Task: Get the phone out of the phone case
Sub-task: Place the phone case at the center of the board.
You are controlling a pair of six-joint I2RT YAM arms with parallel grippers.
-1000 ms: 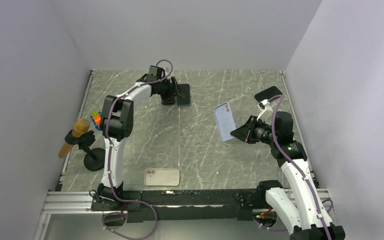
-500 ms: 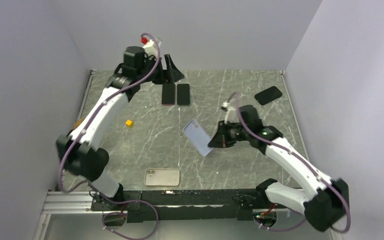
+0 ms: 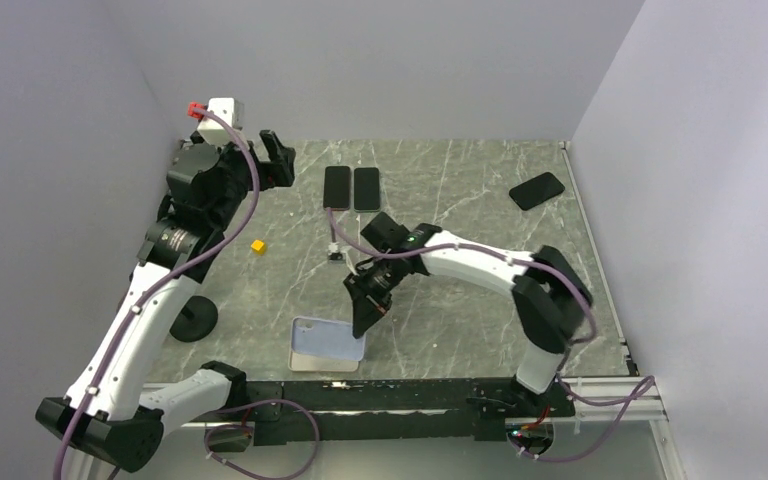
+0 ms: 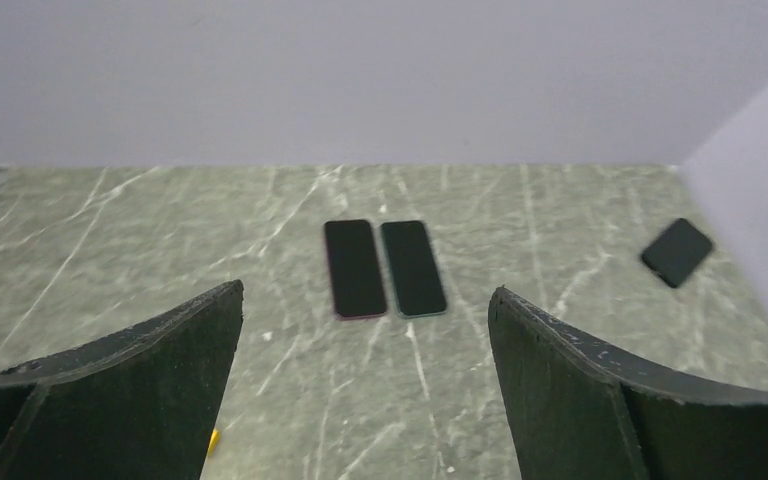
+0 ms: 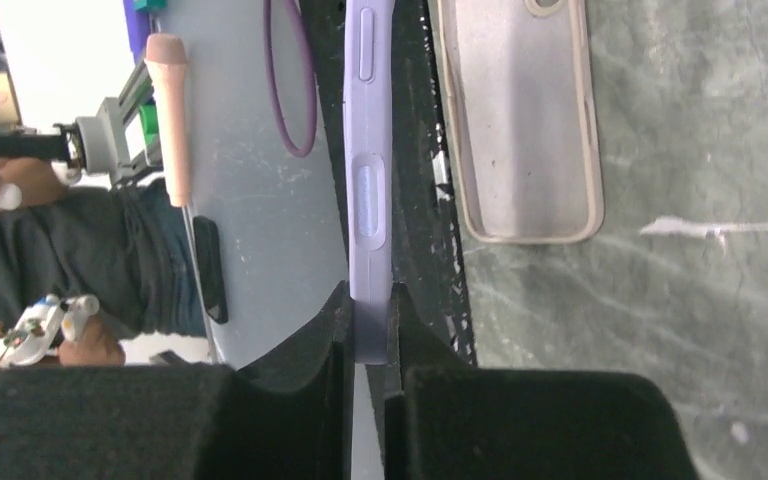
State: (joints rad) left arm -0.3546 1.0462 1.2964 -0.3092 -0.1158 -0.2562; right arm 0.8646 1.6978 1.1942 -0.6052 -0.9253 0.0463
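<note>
My right gripper (image 3: 363,316) is shut on the edge of a lavender phone case (image 3: 327,345) and holds it low over the near-left of the table. In the right wrist view the case (image 5: 370,170) shows edge-on between my fingers (image 5: 370,305). A beige case (image 5: 520,120) lies flat on the table beneath it; in the top view the lavender case covers it. Two dark phones (image 3: 337,187) (image 3: 366,187) lie side by side at the back. My left gripper (image 3: 278,158) is open and empty, raised at the back left, facing those phones (image 4: 355,268) (image 4: 413,268).
A third black phone (image 3: 537,190) lies at the back right, also in the left wrist view (image 4: 677,252). A small yellow cube (image 3: 257,246) sits left of centre. A black round stand base (image 3: 192,318) is near the left edge. Walls close three sides.
My right arm swung the lavender case from the right-centre across to the near left, over the beige case. My left arm pulled back from the two phones and rose to the left.
</note>
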